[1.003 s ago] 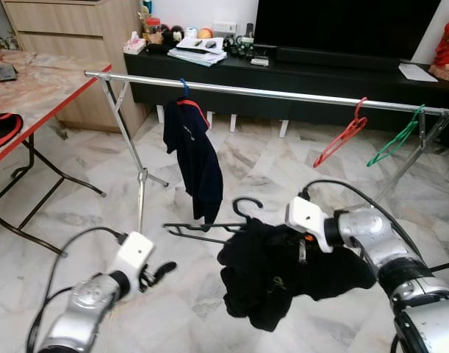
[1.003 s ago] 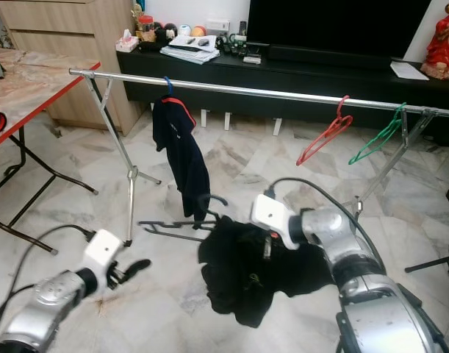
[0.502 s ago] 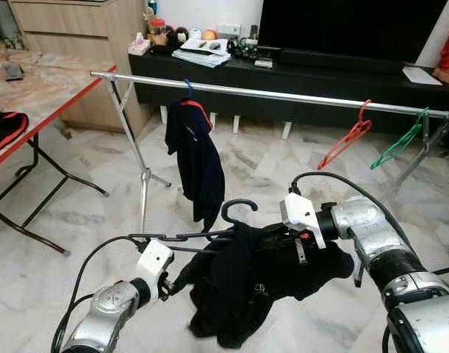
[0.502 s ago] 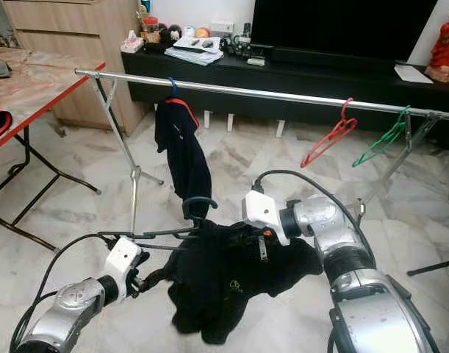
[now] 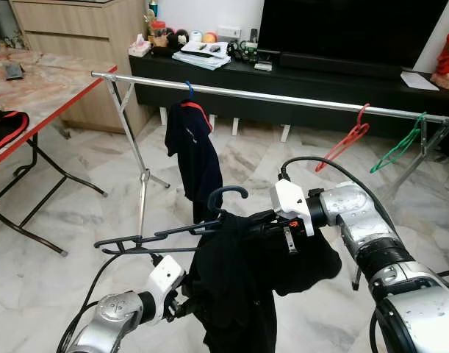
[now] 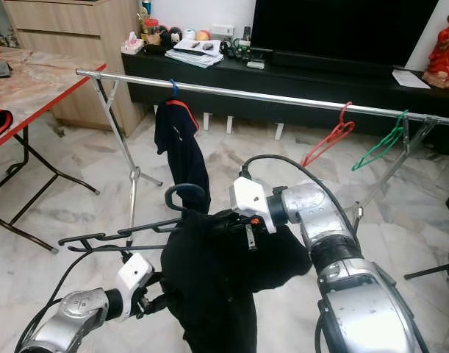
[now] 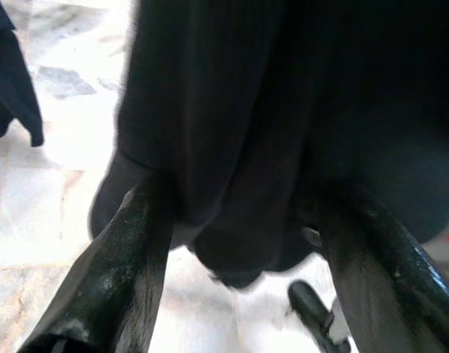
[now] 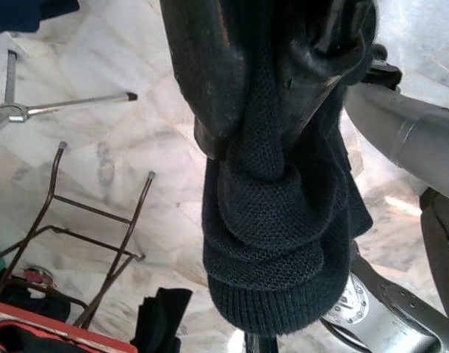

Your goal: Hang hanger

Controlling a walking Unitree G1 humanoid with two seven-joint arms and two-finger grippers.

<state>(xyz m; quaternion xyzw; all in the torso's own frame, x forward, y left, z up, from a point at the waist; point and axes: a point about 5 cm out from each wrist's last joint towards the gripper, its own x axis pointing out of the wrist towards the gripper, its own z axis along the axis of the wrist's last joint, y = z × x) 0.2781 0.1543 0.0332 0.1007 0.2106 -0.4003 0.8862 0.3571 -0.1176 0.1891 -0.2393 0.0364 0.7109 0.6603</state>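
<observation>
A black hanger (image 5: 147, 237) carries a black garment (image 5: 242, 276), its hook (image 5: 228, 193) pointing up and one bare arm sticking out to the left. My right gripper (image 5: 244, 220) is shut on the garment's bunched top at the hanger's neck; in the right wrist view its fingers (image 8: 202, 66) pinch knit cloth. My left gripper (image 5: 183, 303) sits low beside the garment's hanging part, open, with the cloth (image 7: 231, 125) just past its fingers (image 7: 128, 250). The silver rail (image 5: 283, 97) runs across behind, above the hanger.
On the rail hang a navy shirt (image 5: 195, 147), a red hanger (image 5: 343, 142) and a green hanger (image 5: 397, 143). The rack's leg (image 5: 141, 180) stands left of the hanger. A red-edged table (image 5: 40, 84) is at the left, and a dark TV bench (image 5: 320, 73) behind.
My right gripper has raised the hanger and garment and carried them left. My left gripper has moved right, from open floor to the garment's lower part.
</observation>
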